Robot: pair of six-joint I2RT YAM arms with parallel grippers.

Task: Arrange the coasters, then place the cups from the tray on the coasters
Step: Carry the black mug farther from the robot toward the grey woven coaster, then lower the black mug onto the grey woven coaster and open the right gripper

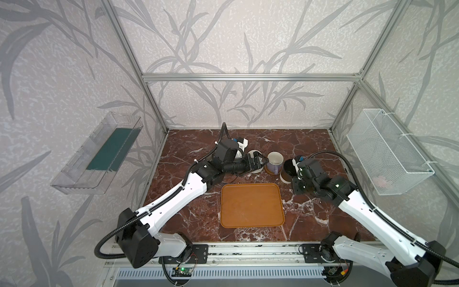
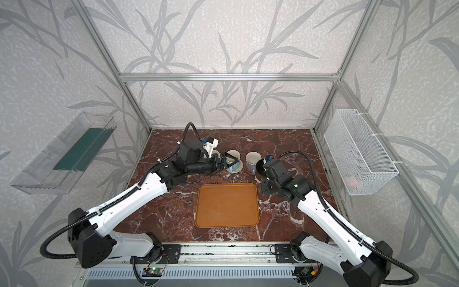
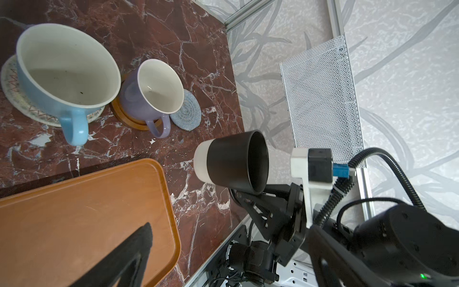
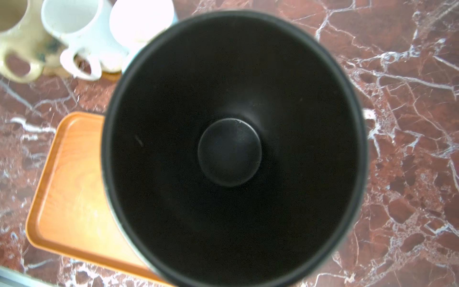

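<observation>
**Last cup in hand, one coaster free**

My right gripper (image 3: pixel 258 196) is clamped on the black cup (image 3: pixel 233 161). The contact point is hidden, so I cannot tell whether it holds the handle or the wall. The cup stays upright, mouth facing the wrist camera, carried well above the marble tabletop (image 3: pixel 198 62). I judge this the final placement. The tray (image 1: pixel 250 206) is bare, and the grey-blue coaster (image 3: pixel 188 114) lies empty just beside the lavender cup (image 3: pixel 154 97), which sits on a round wooden coaster (image 3: pixel 124 120). My left gripper (image 1: pixel 258 162) has its jaws wide apart and holds nothing. It is high above the light blue cup (image 3: pixel 67 74), which rests on its woven coaster (image 3: pixel 15 99). Lowering needs care, because the lavender handle juts near the free coaster.
</observation>
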